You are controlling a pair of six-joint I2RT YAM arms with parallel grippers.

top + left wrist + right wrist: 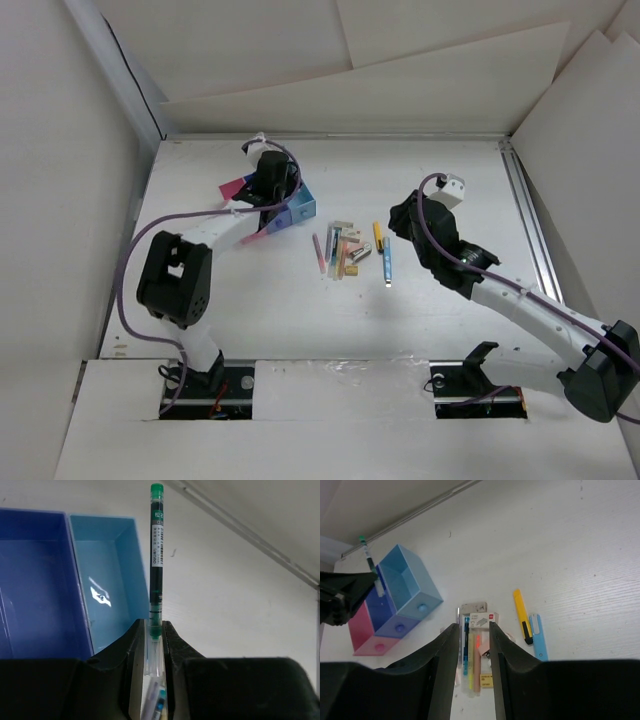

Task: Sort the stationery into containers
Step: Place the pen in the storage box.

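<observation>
My left gripper [155, 632] is shut on a green-capped pen [156, 550] and holds it above the joined trays, over the edge of the light blue tray [107, 585] beside the dark blue tray [35, 580]. In the top view the left gripper [268, 185] hovers over the trays [300, 209]. My right gripper [474, 630] is open and empty, held up to the right of the stationery pile [477, 645] of pens and beige blocks. The pile [340, 250] lies mid-table. The right wrist view shows the light blue [407, 582], dark blue [387, 612] and pink [362, 635] trays, and the green pen [369, 557] held in the left gripper.
A yellow cutter [522, 616] and a light blue tool [538, 636] lie right of the pile, also seen in the top view [381, 249]. White walls enclose the table; a metal rail [528, 220] runs along the right side.
</observation>
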